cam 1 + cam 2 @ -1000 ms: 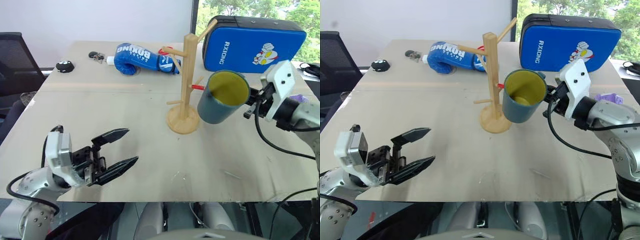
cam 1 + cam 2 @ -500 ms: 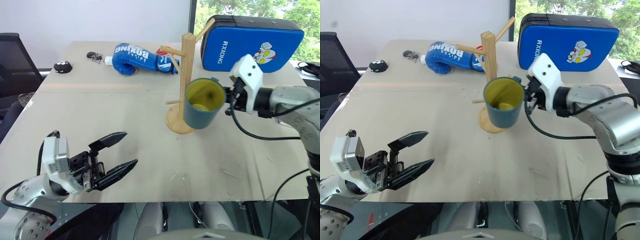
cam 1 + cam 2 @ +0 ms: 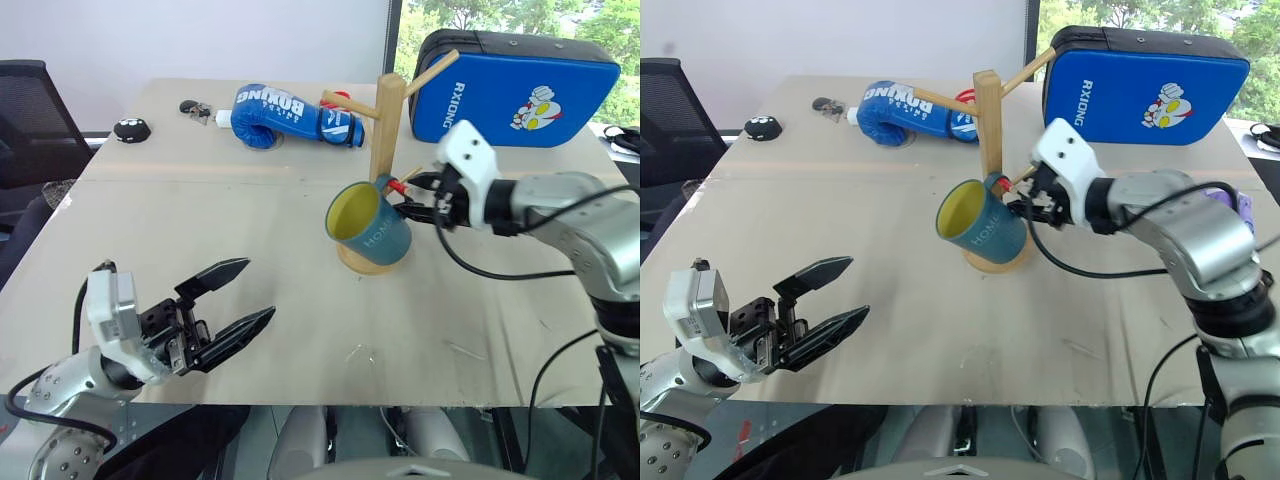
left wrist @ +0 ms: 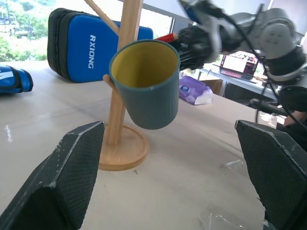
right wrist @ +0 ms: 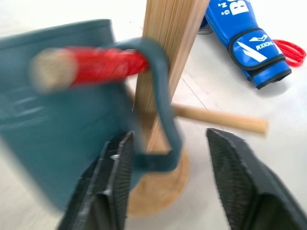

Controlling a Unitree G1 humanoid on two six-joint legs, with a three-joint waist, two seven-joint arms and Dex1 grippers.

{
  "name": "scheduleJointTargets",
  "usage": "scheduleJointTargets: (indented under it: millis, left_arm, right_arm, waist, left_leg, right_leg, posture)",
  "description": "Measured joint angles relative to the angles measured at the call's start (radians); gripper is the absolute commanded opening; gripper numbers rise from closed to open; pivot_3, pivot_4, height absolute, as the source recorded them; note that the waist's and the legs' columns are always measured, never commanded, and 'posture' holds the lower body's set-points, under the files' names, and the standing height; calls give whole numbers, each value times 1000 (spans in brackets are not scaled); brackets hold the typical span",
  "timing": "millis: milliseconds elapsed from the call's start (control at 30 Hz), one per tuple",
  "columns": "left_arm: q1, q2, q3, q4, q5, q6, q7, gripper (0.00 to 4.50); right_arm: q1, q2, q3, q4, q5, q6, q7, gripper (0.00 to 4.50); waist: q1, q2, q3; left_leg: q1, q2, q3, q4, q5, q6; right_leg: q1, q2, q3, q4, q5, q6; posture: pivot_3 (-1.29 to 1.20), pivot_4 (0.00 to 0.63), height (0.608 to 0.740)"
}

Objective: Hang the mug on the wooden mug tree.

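The mug (image 3: pixel 366 225) reads "HOME" in pale letters on its blue-grey side, and it hangs by its handle (image 5: pixel 160 103) on the red-tipped peg (image 5: pixel 91 64) of the tree (image 3: pixel 383 150), tilted so its yellow mouth faces the robot's left. The boxing glove (image 3: pixel 285 115) on the far side of the table (image 3: pixel 200 230) carries "BOXING" in white, with "RXIONG" on its cuff in the right wrist view. The blue kick pad (image 3: pixel 520 85) standing beyond the right arm also says "RXIONG", beside a cartoon figure.

The right gripper (image 3: pixel 412 203) reaches in from the right, arm bent at the elbow and stretched across the table, pointing slightly downward toward the post. Its two black fingers (image 5: pixel 108 187) stand parted, one on each side of the handle, just beside it. The left one looks to be against the handle's lower bend, though contact is hard to judge; they do not clamp it, and the peg carries the mug directly ahead of the fingertips.

The left gripper (image 3: pixel 245 300) hovers low over the near left part of the table, well apart from the tree, pointing toward it and a little upward. Its fingers (image 4: pixel 72 172) are spread wide with nothing between them; mug and tree sit straight ahead of its opening.
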Motion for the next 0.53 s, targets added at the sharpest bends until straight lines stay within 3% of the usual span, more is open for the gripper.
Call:
scheduleJointTargets:
  millis: [100,233,367,533]
  left_arm:
    - [7,-4,0,13,1,0,-7,4500]
    - [48,-1,10,39,16,15,-3,4500]
    - [83,5,26,87,81,21,25,4500]
    - [82,17,28,191,197,20,43,4500]
  right_arm:
    - [129,-37,-122,-47,44,-43,52,2185]
    - [433,-92,-314,-83,51,-137,114,2185]
    - [690,-106,-429,-72,21,-246,176,2185]
    - [865,-80,-508,-18,-33,-381,202,2185]
  waist:
    - [-6,0,0]
    - [4,-2,-1]
    - [5,-3,-1]
    - [-2,-3,-1]
  left_leg:
    - [1,0,2,0,0,0]
    - [2,0,0,0,0,0]
    - [3,1,0,0,0,0]
    - [6,1,0,1,0,0]
  right_leg:
    - [0,1,2,0,0,0]
    - [2,1,0,-1,0,0]
    - [3,2,1,-1,-2,3]
    - [5,2,1,0,-3,4]
  posture:
    - [0,150,740]
    - [0,150,740]
    - [0,150,740]
    - [0,150,740]
